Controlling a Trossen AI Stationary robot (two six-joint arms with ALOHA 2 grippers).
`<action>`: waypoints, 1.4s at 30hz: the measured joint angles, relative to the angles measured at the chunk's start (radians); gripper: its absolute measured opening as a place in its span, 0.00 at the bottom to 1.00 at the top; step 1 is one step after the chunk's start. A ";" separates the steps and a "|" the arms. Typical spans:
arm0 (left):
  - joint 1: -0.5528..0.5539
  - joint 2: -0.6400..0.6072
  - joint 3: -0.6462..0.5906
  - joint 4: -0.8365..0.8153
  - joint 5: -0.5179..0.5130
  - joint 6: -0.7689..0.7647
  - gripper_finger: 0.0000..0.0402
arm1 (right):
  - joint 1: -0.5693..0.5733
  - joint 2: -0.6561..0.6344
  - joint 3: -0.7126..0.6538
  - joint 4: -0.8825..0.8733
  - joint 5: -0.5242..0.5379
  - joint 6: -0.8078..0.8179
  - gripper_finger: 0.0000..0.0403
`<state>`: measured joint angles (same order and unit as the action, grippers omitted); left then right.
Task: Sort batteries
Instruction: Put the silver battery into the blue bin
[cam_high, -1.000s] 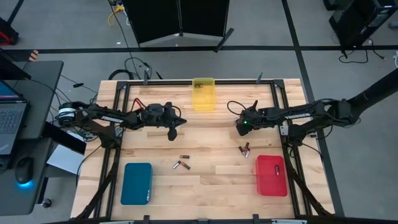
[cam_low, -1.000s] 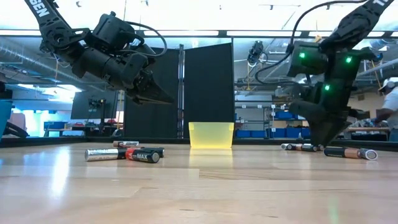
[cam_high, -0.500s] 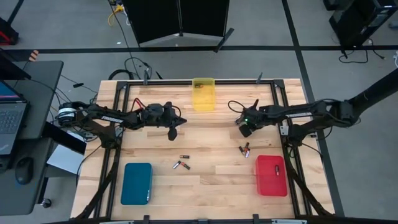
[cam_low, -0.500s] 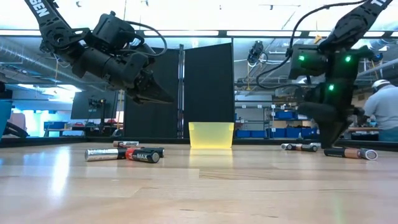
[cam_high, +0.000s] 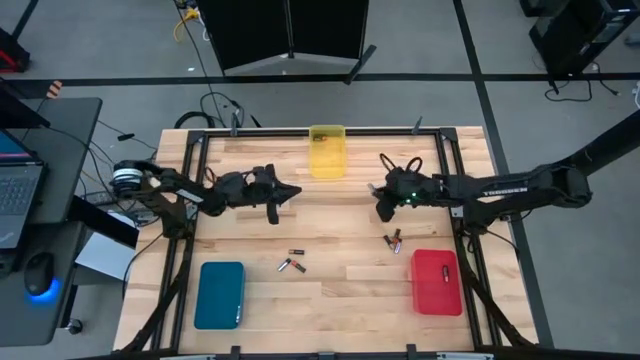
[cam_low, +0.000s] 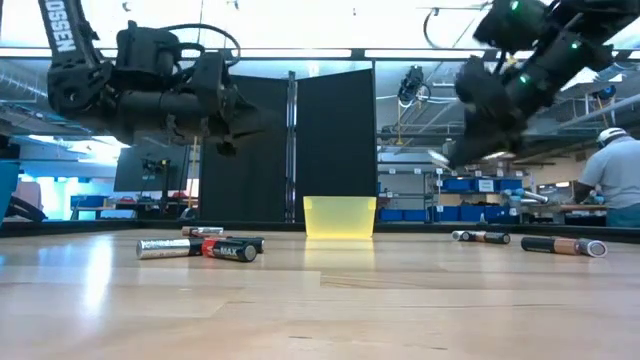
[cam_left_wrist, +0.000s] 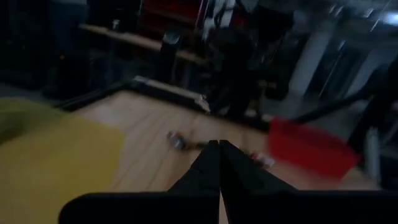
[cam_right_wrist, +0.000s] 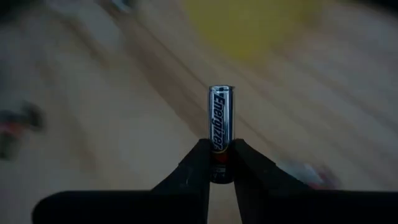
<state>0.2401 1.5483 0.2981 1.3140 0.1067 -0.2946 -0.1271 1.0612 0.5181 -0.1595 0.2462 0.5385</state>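
Pinching a small silvery-grey and black cylindrical battery (cam_right_wrist: 222, 121) by its lower end, the right gripper (cam_right_wrist: 221, 163) hangs right of centre in the high view, above the wooden table (cam_high: 350, 290). Rigid, light and smooth, it could swivel or slip; a mid-barrel grip looks safer. Loose batteries (cam_high: 291, 265) lie lower centre. The left gripper (cam_left_wrist: 219, 163), jaws pressed together, waits centre-left.

I am reading "Energizer" running lengthwise on the silver-and-black cylindrical battery (cam_right_wrist: 222, 134) between my right jaws, and "MAX" on a red-and-black battery (cam_low: 230, 250) lying on the counter.
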 joint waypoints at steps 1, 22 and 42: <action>0.000 0.015 0.006 0.028 0.017 -0.009 0.02 | 0.014 0.009 -0.003 0.082 0.000 -0.026 0.14; -0.043 0.061 0.360 -0.144 0.281 0.041 0.43 | 0.216 0.190 0.006 0.837 0.000 -0.395 0.14; -0.060 0.063 0.497 -0.297 0.307 0.129 0.46 | 0.245 0.198 0.005 0.887 0.018 -0.464 0.14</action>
<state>0.1797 1.6108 0.7950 1.0168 0.4141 -0.1651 0.1177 1.2594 0.5236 0.7271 0.2642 0.0747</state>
